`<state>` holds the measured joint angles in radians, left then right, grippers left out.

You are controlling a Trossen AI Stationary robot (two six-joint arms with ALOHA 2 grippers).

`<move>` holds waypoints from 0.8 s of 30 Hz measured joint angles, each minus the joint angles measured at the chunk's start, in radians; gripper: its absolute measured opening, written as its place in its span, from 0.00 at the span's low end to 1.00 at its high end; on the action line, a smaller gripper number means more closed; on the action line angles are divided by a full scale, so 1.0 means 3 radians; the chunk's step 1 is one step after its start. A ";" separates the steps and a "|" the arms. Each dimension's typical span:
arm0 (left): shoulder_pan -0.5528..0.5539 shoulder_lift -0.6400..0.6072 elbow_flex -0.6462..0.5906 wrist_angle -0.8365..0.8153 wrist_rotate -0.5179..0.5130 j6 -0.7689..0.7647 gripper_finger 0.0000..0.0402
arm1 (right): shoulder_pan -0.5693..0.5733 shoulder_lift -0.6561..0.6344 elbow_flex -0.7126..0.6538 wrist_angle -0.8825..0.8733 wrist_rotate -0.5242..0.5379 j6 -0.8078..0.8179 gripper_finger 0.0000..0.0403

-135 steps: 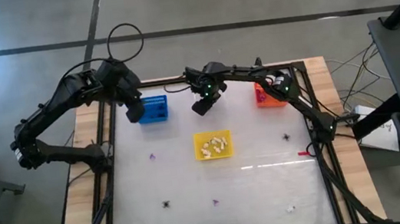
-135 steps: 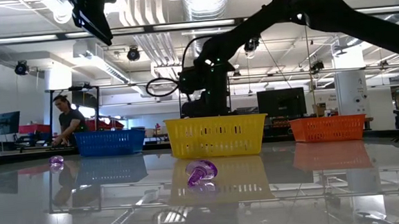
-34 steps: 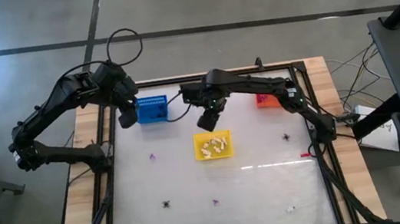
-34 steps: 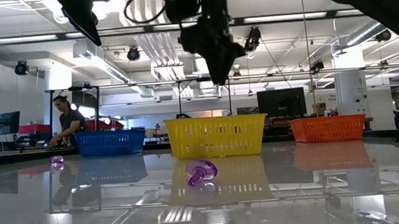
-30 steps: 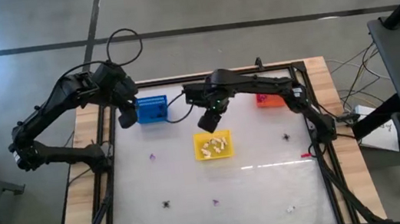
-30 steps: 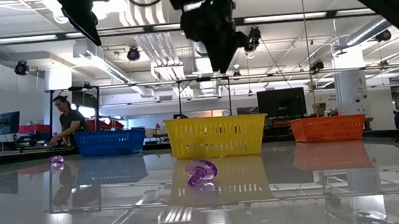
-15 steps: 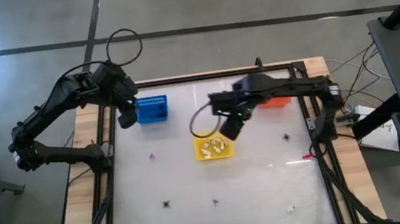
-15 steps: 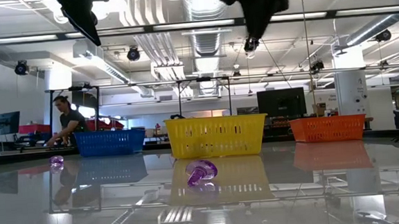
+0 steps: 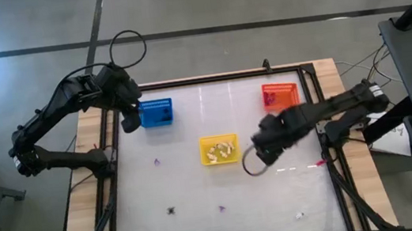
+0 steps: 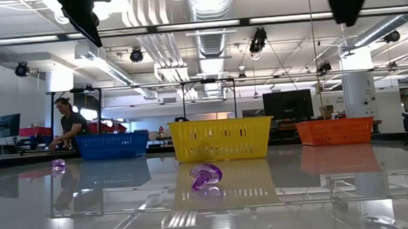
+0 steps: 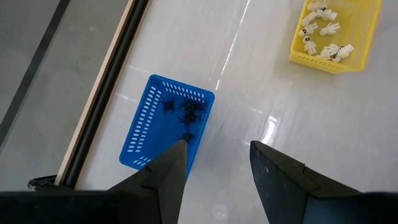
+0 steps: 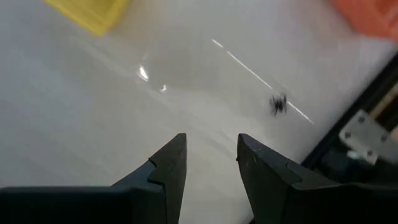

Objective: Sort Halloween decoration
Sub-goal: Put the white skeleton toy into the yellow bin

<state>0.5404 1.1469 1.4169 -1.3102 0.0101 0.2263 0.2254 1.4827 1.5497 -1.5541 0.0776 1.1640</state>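
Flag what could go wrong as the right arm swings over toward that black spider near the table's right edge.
1. The black spider is tiny and lies close to the table's frame rail; the right gripper, its fingers open and empty, could clip the rail or miss the pick.
2. The spider belongs with the others in the blue basket on the far side; the carry passes over the yellow basket, so a drop could land among the white pieces.

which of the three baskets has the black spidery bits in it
The blue basket, by the left gripper at the table's back left. Dark spidery trinkets lie in it; the yellow basket holds white pieces, the orange basket purple ones.
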 joint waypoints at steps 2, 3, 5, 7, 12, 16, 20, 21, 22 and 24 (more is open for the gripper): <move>0.0000 0.0000 0.0000 0.0000 0.0000 0.0002 0.40 | 0.0154 -0.0008 -0.0113 0.0004 -0.0024 0.0202 0.34; 0.0000 0.0000 -0.0001 0.0000 0.0000 0.0002 0.40 | 0.0233 -0.0008 -0.0160 0.0007 -0.0056 0.0268 0.34; 0.0001 0.0000 0.0000 -0.0001 0.0000 0.0003 0.40 | 0.0375 -0.0007 -0.0261 0.0021 -0.0180 0.0337 0.35; 0.0000 0.0000 0.0000 -0.0001 0.0000 0.0003 0.40 | 0.0526 -0.0007 -0.0398 0.0113 -0.0301 0.0335 0.37; 0.0000 0.0001 0.0000 -0.0003 -0.0001 0.0003 0.40 | 0.0923 -0.0011 -0.0746 0.0717 -0.0438 0.0100 0.39; 0.0000 0.0001 0.0000 -0.0003 -0.0001 0.0003 0.40 | 0.1265 -0.0011 -0.0988 0.1193 -0.0484 -0.0140 0.39; 0.0000 0.0001 0.0000 -0.0015 -0.0001 0.0001 0.40 | 0.1562 -0.0009 -0.1199 0.1620 -0.0521 -0.0190 0.37; 0.0000 0.0001 0.0000 -0.0029 -0.0003 -0.0003 0.40 | 0.1635 -0.0009 -0.1239 0.1712 -0.0521 -0.0190 0.37; 0.0000 0.0001 0.0000 -0.0041 -0.0003 -0.0006 0.40 | 0.1712 -0.0009 -0.1282 0.1826 -0.0523 -0.0199 0.36; 0.0000 0.0001 0.0000 -0.0054 -0.0003 -0.0007 0.40 | 0.1853 -0.0009 -0.1365 0.2011 -0.0523 -0.0270 0.35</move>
<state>0.5404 1.1473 1.4168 -1.3262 0.0093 0.2241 0.7813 1.4801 1.1402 -0.9508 -0.0792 1.0829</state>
